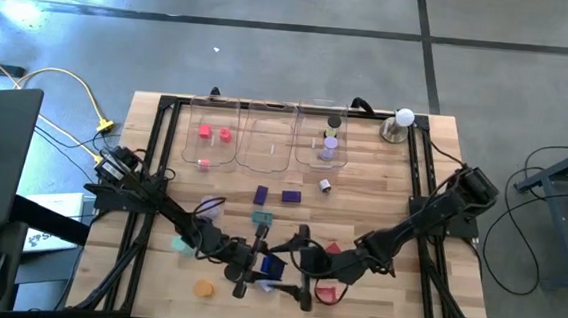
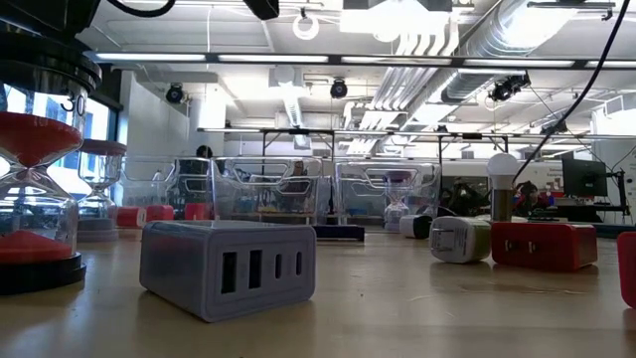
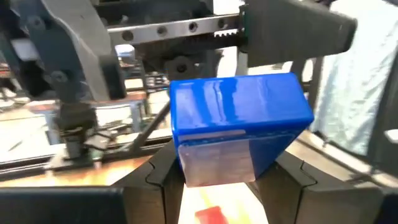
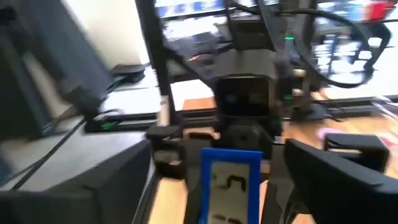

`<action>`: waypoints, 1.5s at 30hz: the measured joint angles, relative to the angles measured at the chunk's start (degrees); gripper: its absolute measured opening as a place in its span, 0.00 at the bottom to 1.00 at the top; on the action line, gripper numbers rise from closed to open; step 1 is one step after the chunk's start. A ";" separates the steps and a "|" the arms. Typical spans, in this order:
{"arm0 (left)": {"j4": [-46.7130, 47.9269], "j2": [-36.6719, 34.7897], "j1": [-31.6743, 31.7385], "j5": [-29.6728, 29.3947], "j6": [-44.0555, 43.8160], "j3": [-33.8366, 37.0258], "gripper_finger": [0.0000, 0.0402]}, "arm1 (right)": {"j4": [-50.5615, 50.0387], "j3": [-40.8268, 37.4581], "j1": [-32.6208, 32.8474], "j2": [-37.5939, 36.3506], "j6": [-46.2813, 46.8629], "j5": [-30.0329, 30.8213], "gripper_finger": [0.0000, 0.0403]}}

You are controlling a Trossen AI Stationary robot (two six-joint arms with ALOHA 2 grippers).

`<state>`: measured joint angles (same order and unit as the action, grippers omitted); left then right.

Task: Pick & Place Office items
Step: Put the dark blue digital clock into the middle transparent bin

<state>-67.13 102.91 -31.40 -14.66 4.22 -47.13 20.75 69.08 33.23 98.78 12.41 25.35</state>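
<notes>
A blue block [image 1: 272,266] with a pale label hangs above the table's near middle, between my two grippers. My left gripper [image 1: 251,265] comes from the table's left and is shut on it [image 3: 239,118]. My right gripper [image 1: 301,269] faces it from the right and is open. Its fingers [image 4: 336,168] stand wide on either side of the block [image 4: 230,180] without touching it. Other office items lie on the wood: purple blocks [image 1: 261,193], a teal block [image 1: 262,218], a pink piece [image 1: 208,209], an orange disc [image 1: 203,288] and red pieces [image 1: 327,292]. My left gripper pinches the blue block between its two fingers [image 3: 158,177], on the two opposite sides of its end nearer the wrist [image 3: 184,163]. The fingers come about level from the table's left. The block is lifted clear of the table and sticks out toward my right gripper.
Three clear trays [image 1: 271,133] stand in a row at the far edge, the outer two holding small pieces. A white ball on a metal base [image 1: 404,117] stands at the far right corner. A black frame [image 1: 159,150] runs along the table's sides. The low view shows a grey block [image 2: 227,267].
</notes>
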 joint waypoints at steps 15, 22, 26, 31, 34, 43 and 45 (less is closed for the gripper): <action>46.22 -22.05 11.16 -6.77 -15.53 -0.02 0.37 | -46.56 0.02 4.41 -17.24 4.79 33.50 0.83; 59.05 -29.75 27.41 -2.31 -21.10 -0.04 0.37 | -78.09 -0.02 2.57 -19.65 33.24 41.92 0.83; 61.72 -30.04 37.78 1.99 -21.51 -0.04 0.37 | -87.94 -0.04 0.41 -19.59 41.96 43.05 0.82; 63.23 -28.03 48.81 9.51 -23.18 -0.07 0.37 | -88.06 -0.02 -2.61 -19.56 42.88 40.76 0.82; 63.29 -26.66 52.44 12.24 -22.51 -0.20 0.37 | -86.15 -0.02 -3.89 -19.56 42.90 35.15 0.82; 69.99 -18.50 55.12 16.70 -21.63 -6.91 0.37 | -71.91 -0.02 -6.05 -19.54 42.90 7.54 0.82; 73.65 -15.59 55.12 16.45 -21.68 -9.75 0.37 | -68.07 -0.02 -6.08 -19.54 42.91 2.72 0.82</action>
<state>6.52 87.31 23.73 1.79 -17.45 -56.89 -47.32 69.06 27.16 79.24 55.32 28.07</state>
